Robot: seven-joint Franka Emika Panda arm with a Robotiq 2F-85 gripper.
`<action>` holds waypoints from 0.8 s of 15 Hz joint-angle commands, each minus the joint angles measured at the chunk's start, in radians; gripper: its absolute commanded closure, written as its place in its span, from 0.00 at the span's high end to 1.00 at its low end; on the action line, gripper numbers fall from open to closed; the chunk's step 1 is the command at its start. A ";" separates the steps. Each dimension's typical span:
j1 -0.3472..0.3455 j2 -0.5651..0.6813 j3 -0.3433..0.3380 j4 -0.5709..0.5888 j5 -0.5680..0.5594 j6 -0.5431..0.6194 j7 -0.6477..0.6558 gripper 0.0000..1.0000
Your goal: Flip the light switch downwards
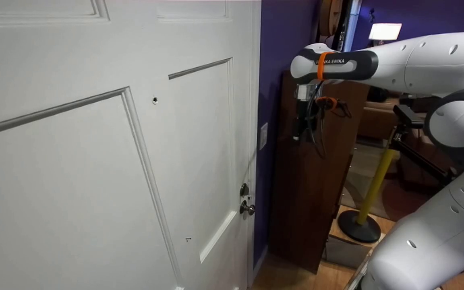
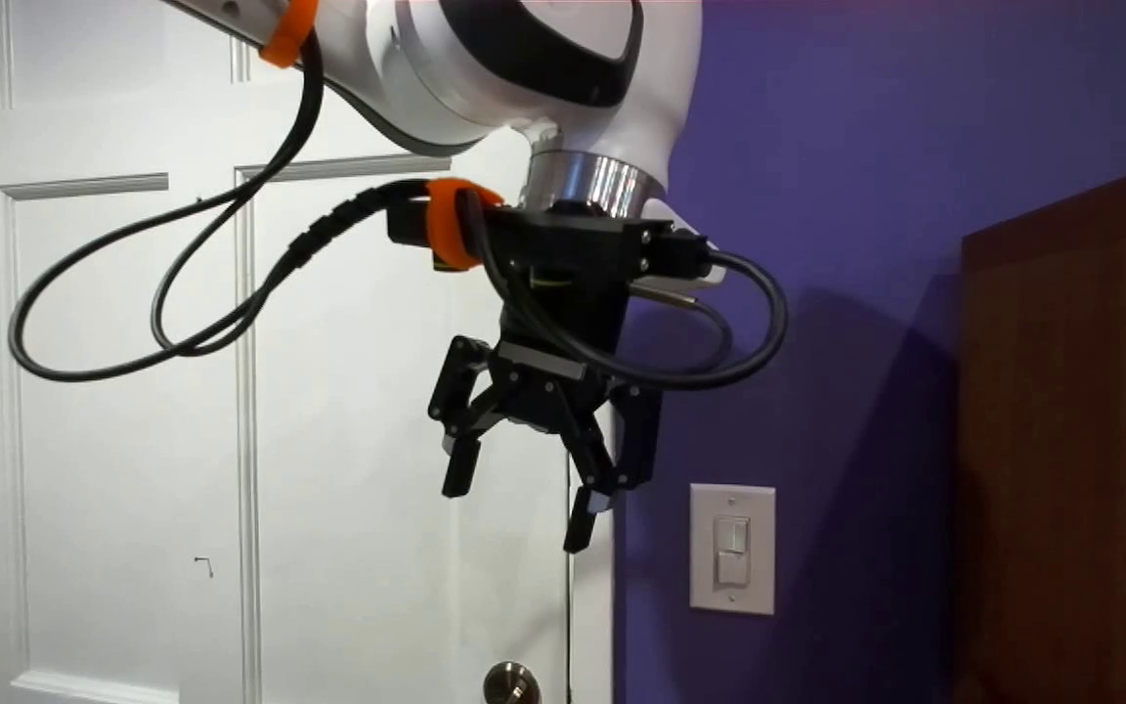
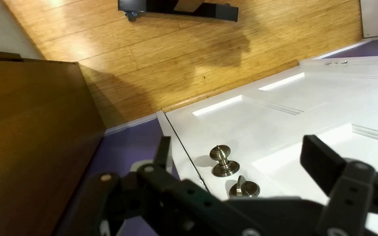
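Along the left side of an exterior view, a white panelled door (image 2: 358,548) is seen, crossed higher up by looping black cables (image 2: 328,230). At the bottom edge, a round metal door fitting (image 2: 509,682) is partly cut off. Further right, a black two-fingered gripper (image 2: 517,508) is carried under a white robot arm (image 2: 426,68), its fingers angled downward and spread wide, with the door seen through the bare gap between them. To the right of the gripper, and reaching lower than its fingertips in this view, a white rectangular light switch (image 2: 732,550) is mounted on a purple wall (image 2: 817,391), clearly apart from the fingers; whether it is set up or down cannot be told. In an exterior view, the switch (image 1: 264,136) is shown nearly edge-on, placed left of the gripper and just beside a white door frame (image 1: 255,84). At the far right, a tall reddish-brown wooden cabinet (image 2: 1076,440) is set against the wall.
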 commanded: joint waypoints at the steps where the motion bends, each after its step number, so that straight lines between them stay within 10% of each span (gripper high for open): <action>1: -0.043 0.038 0.021 0.007 0.021 0.016 0.012 1.00; 12: -0.129 0.135 0.010 -0.127 0.385 0.377 0.029 1.00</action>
